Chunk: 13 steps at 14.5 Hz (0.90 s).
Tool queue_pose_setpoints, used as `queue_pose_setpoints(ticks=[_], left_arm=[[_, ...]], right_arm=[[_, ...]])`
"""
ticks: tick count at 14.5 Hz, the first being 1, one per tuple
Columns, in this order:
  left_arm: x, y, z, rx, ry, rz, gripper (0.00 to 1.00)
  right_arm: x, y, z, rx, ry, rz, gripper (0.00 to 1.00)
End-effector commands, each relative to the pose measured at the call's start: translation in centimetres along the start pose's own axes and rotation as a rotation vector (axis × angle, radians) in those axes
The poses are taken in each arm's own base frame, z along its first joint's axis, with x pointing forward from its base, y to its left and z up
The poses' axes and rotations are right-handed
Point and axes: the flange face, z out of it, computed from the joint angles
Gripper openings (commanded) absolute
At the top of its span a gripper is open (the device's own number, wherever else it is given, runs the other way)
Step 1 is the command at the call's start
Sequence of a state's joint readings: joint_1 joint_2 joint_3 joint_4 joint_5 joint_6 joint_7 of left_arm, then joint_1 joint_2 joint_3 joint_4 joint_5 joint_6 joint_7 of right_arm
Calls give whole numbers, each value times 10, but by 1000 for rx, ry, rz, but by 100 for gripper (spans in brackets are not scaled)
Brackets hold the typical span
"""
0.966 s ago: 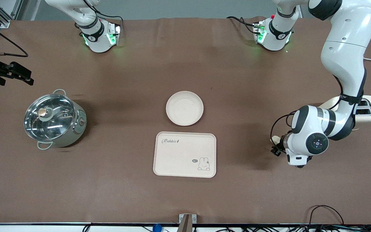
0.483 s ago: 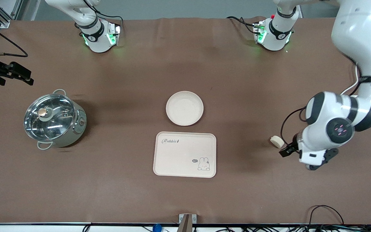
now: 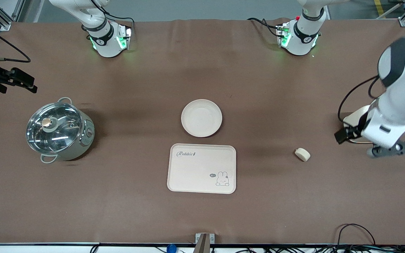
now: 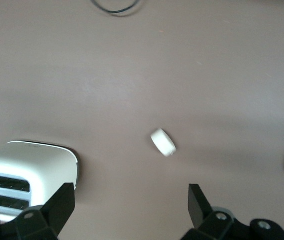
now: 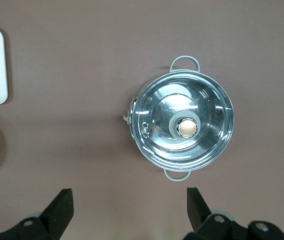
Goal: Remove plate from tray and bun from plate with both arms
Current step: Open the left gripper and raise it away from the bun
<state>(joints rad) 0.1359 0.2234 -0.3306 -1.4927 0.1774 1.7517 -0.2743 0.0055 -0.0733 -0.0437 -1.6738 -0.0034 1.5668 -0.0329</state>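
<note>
With the round cream plate (image 3: 201, 118) off the rectangular cream "Rabbit" tray (image 3: 201, 168) and the small pale bun (image 3: 302, 154) on the brown table, both steps look done; the left gripper (image 4: 131, 202) above the bun and the right gripper (image 5: 129, 207) above the lidded grey-green pot (image 5: 184, 125) gape empty, needing only to retreat.

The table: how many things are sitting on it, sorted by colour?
Cream or white: 4 - round shallow cream plate, rectangular cream tray with a bunny drawing, small pale bun, white toaster
Pale grey-green: 1 - lidded pot
Total: 5
</note>
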Motion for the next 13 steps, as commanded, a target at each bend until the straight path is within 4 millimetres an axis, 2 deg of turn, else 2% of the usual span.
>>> queue_pose_setpoints(ticks=[1, 3, 4, 8, 10, 13], left_arm=[[-38, -5, -54, -37, -3, 85, 100], [-59, -7, -81, -49, -3, 105, 100], [-69, -8, -88, -46, -11, 125, 100], [-99, -24, -101, -77, -10, 183, 100], [-106, -29, -104, -69, -43, 187, 100], [-103, -24, -111, -65, -54, 190, 100]], right_arm=[[-6, 0, 0, 18, -2, 4, 100], [-6, 0, 0, 18, -3, 4, 100], [-6, 0, 0, 18, 1, 4, 100], [-6, 0, 0, 18, -3, 4, 100], [-6, 0, 0, 18, -1, 4, 100], [-5, 1, 1, 18, 2, 5, 100]])
